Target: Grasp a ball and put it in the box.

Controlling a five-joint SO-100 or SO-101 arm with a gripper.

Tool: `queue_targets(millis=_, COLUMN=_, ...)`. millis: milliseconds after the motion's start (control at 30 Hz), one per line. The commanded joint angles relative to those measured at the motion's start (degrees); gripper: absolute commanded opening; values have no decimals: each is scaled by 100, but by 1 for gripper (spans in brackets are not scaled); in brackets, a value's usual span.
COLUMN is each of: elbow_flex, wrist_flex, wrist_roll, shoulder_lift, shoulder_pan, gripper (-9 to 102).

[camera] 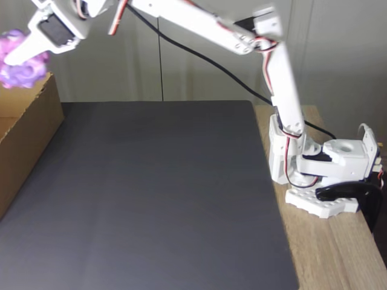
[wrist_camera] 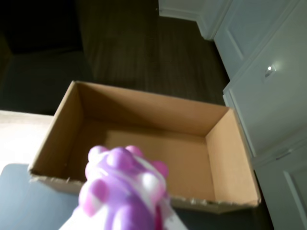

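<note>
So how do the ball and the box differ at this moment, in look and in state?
The ball is bumpy, mottled purple, pink and white; the box is plain brown cardboard with flat sides. The ball is far smaller than the box. The ball is held in the air by the gripper, by the box's near edge, while the box rests on the table, open-topped and empty inside in the wrist view.

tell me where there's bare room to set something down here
The dark mat is bare from the box wall at its left to the arm's base at its right. In the wrist view the box floor is bare too. Crowded only at the box's near rim, where the gripper holds the ball.
</note>
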Motion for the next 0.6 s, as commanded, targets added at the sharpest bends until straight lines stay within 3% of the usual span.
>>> queue_targets(millis=0, elbow_flex=-1028, wrist_flex=44, wrist_roll=-18, shoulder_lift=-343, shoulder_pan=44, gripper=11)
queue_targets(millis=200, elbow_flex=-1283, wrist_flex=-457, wrist_roll=-18, shoulder_lift=-826, shoulder_pan=123, gripper=10)
queue_targets(millis=567, elbow_flex=-1292, wrist_flex=-2268, wrist_roll=-70, shoulder_lift=-1477, shoulder_pan=167, gripper=11)
